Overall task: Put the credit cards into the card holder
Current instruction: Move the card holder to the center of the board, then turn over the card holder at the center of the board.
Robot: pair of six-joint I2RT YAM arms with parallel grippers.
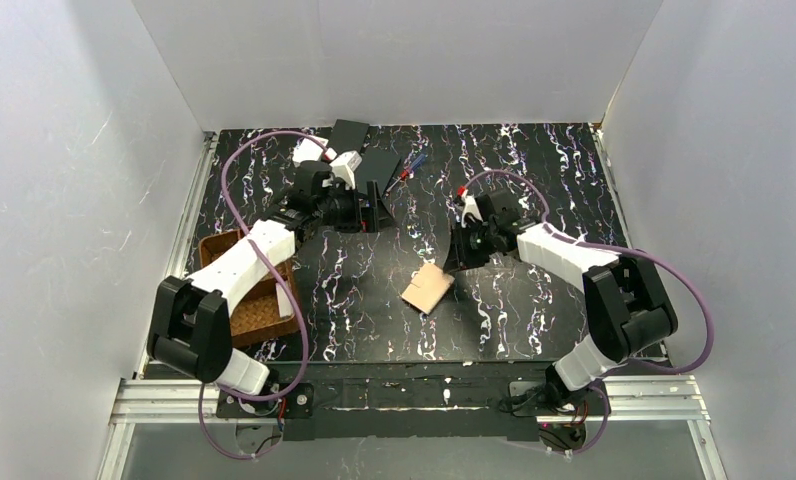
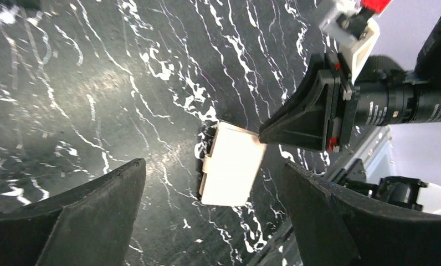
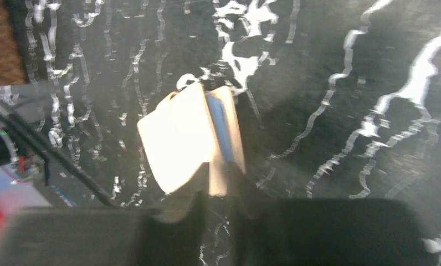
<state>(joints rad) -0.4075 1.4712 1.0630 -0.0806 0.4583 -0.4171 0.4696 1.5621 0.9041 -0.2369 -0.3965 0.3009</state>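
Observation:
The tan card holder (image 1: 427, 288) lies partly open near the table's middle. In the right wrist view the holder (image 3: 179, 133) shows a bluish credit card (image 3: 221, 130) edge-on between its leaves. My right gripper (image 1: 452, 264) is at the holder's right corner, and its fingers (image 3: 218, 191) look shut on the holder's edge, though the view is blurred. My left gripper (image 1: 378, 212) hovers at the back centre, open and empty. In its wrist view the jaws (image 2: 214, 166) stand wide apart with the holder (image 2: 232, 166) seen far below. No loose cards show clearly.
A brown woven tray (image 1: 257, 312) sits at the left edge under my left arm. Flat black boxes (image 1: 350, 134) lie at the back, with small blue and red items (image 1: 410, 166) beside them. White walls enclose the table.

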